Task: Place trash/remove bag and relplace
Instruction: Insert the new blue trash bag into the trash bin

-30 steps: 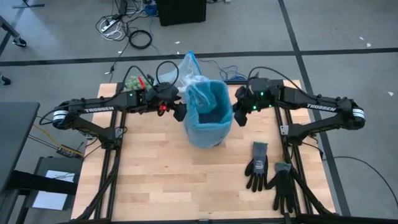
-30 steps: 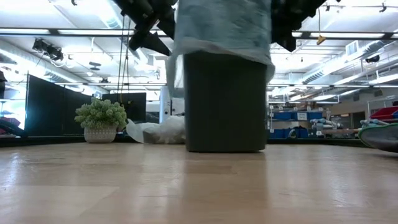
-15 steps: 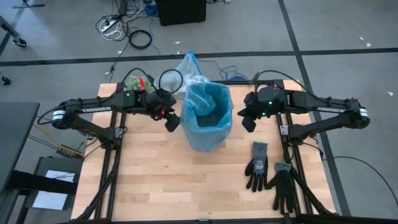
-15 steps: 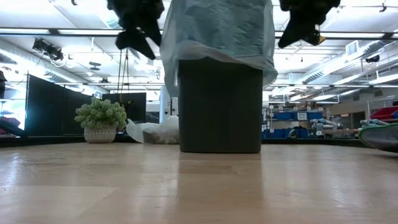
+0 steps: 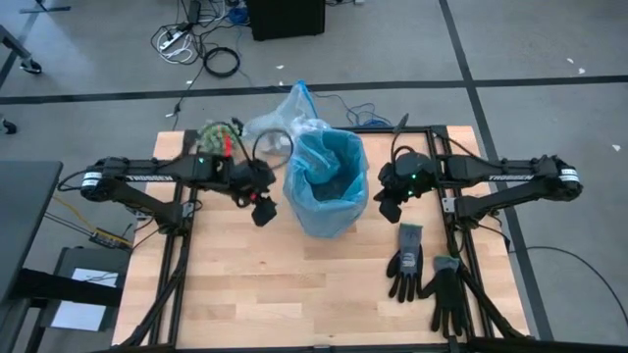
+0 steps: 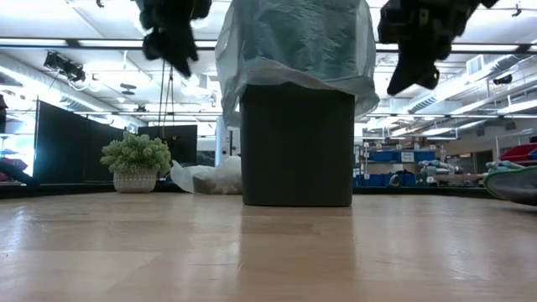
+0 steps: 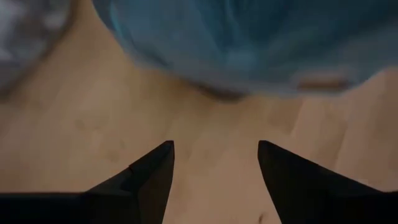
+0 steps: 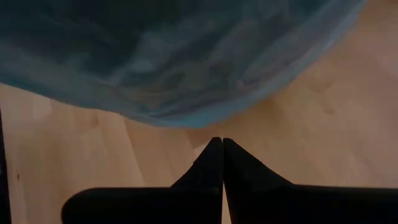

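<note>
A black bin (image 6: 297, 143) stands on its base at mid-table, lined with a light-blue plastic bag (image 5: 327, 186) whose hem hangs over the rim. The bag (image 5: 280, 123), a grey-white liner, lies crumpled on the table's far edge behind the bin. The trash is out of view. My left gripper (image 5: 263, 211) hangs open to the bin's left, above bare wood (image 7: 214, 146). Right of the bin my right gripper (image 5: 388, 208) hangs shut (image 8: 217, 142). Both are clear of the bin.
Two black gloves (image 5: 405, 260) (image 5: 449, 294) lie flat near the right front corner. A green fuzzy plant (image 5: 214, 132) sits at the far left corner. Bare wood spreads in front of the bin toward the near edge.
Both grippers have drawn away from the bin's rim, toward the near edge. The left one has gone a little leftward and tipped further down. The right one has gone a little rightward and sunk. The bin has shifted slightly to the left.
</note>
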You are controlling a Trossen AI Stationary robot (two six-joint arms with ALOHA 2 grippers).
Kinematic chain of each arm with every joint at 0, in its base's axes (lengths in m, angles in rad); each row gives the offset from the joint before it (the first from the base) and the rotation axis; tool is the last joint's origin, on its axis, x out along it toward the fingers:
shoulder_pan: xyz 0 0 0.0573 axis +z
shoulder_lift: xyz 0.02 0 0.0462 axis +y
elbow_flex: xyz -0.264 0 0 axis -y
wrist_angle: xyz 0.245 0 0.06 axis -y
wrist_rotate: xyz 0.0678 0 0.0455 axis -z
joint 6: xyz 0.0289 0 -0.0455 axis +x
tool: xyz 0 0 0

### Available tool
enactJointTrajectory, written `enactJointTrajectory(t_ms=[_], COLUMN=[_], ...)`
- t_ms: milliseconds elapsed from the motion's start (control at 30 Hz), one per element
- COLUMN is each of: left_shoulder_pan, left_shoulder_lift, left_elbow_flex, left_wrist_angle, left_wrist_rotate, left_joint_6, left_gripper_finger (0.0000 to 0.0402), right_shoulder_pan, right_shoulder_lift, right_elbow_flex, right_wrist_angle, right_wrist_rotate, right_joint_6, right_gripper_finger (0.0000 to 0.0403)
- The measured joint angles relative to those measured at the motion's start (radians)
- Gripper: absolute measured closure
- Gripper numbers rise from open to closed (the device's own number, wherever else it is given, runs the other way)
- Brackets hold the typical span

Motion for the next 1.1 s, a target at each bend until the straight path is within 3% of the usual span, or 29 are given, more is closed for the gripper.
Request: enactJointTrajectory(t_ms=[100,233,333,467,800,1100], left_shoulder_pan=[-0.039,-0.089,-0.118,-0.127,-0.124,-0.123], left_shoulder_lift=[0.002,0.001,0.005,0.033,0.105,0.112], left_elbow_flex=[-0.052,-0.094,-0.12,-0.161,-0.327,-0.391], left_wrist_angle=[0.045,0.228,0.353,0.425,0.599,0.657], left_wrist_rotate=[-0.013,-0.07,-0.148,-0.175,-0.2,-0.261], left_joint_6=[-0.062,-0.115,-0.125,-0.125,-0.154,-0.191], left_gripper_finger=[0.0159,0.016,0.016,0.016,0.016,0.016], right_shoulder_pan=[0.001,0.001,0.001,0.001,0.01,0.049], right_shoulder_lift=[-0.02,-0.044,-0.05,-0.042,0.123,0.282], right_elbow_flex=[-0.068,-0.118,-0.121,-0.121,-0.121,-0.121], right_wrist_angle=[0.107,0.231,0.266,0.295,0.413,0.437], right_wrist_rotate=[-0.014,-0.027,-0.033,-0.032,-0.021,-0.003], right_joint_6=[0.035,0.082,0.097,0.094,-0.003,-0.06], right_gripper_finger=[0.0403,0.0403,0.0403,0.0403,0.0403,0.0403])
